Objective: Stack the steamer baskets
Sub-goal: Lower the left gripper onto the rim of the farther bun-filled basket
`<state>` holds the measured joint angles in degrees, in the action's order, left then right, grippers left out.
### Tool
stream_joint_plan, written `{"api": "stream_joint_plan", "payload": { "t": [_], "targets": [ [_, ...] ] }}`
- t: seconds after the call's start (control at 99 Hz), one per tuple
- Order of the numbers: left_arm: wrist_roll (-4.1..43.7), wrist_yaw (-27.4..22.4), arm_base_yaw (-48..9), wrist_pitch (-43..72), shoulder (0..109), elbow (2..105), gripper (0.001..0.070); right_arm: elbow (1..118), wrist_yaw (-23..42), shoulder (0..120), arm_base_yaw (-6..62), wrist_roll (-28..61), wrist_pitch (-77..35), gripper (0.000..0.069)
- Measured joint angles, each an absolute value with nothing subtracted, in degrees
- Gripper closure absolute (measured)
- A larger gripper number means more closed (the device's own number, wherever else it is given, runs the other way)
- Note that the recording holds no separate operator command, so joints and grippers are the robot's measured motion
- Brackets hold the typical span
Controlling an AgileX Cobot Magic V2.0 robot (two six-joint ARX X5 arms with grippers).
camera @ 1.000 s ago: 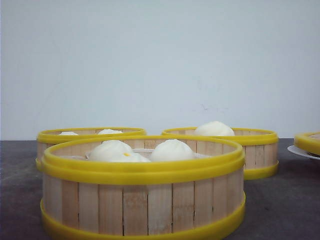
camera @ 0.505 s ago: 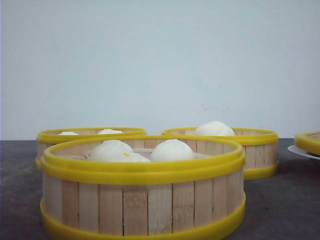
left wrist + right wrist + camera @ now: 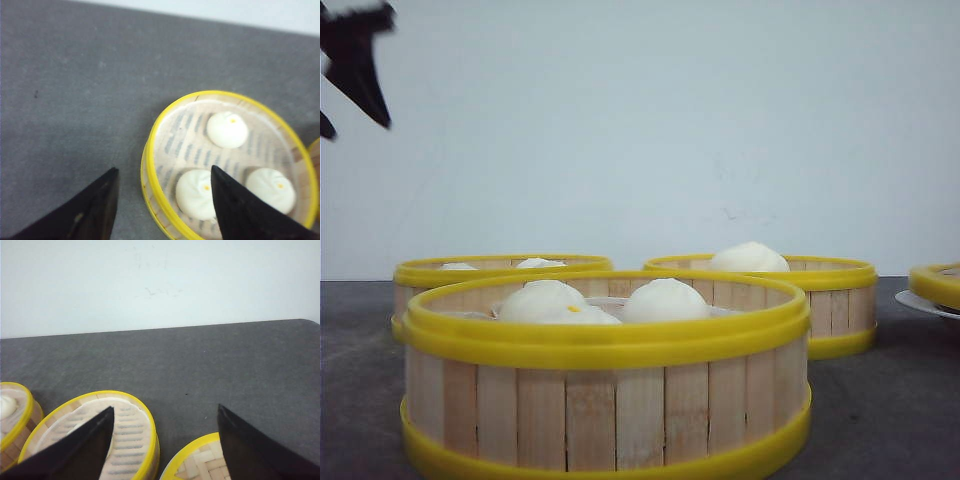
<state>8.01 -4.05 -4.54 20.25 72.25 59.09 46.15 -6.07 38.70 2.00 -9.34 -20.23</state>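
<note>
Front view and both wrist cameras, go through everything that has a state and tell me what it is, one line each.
Near steamer basket: unstacked, buns inside.
Back left basket: unstacked, holds three buns.
Back right basket: unstacked, bun showing.
Far right basket: on white plate.
Left gripper: open, empty.
Right gripper: open, empty.

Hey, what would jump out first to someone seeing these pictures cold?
A big yellow-rimmed steamer basket fills the front view's foreground, white buns mounded inside. Two more baskets sit behind it, left and right, on the dark grey table. The left gripper hangs open above a three-bun basket's rim, and the right gripper is open too.
</note>
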Motion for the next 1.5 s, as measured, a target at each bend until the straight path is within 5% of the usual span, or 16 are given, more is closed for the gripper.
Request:
{"api": "stream_joint_plan", "payload": {
  "t": [0.404, 0.858, 1.05, 1.414, 1.505],
  "targets": [
    [5.08, -4.03, -5.26, 33.76, 100.33, 79.99, 0.0363, 46.15, -6.48, 38.7, 2.11, -9.26, -20.47, 0.0285],
    [4.43, -0.01, -5.52, 33.5, 108.05, 81.49, 0.0365, 46.15, -6.48, 38.7, 2.11, -9.26, -21.63, 0.0285],
    [4.25, 0.25, -5.56, 33.06, 108.05, 81.49, 0.0504, 46.15, -6.48, 38.96, 2.11, -9.26, -21.63, 0.0285],
    [4.05, 0.25, -6.81, 33.67, 109.23, 81.49, 0.0531, 46.15, -6.48, 39.07, 2.11, -9.26, -21.63, 0.0285],
    [4.05, 0.27, -6.79, 33.87, 109.25, 81.52, 0.0605, 46.15, -6.48, 39.07, 2.11, -9.26, -21.63, 0.0285]
  ]
}}
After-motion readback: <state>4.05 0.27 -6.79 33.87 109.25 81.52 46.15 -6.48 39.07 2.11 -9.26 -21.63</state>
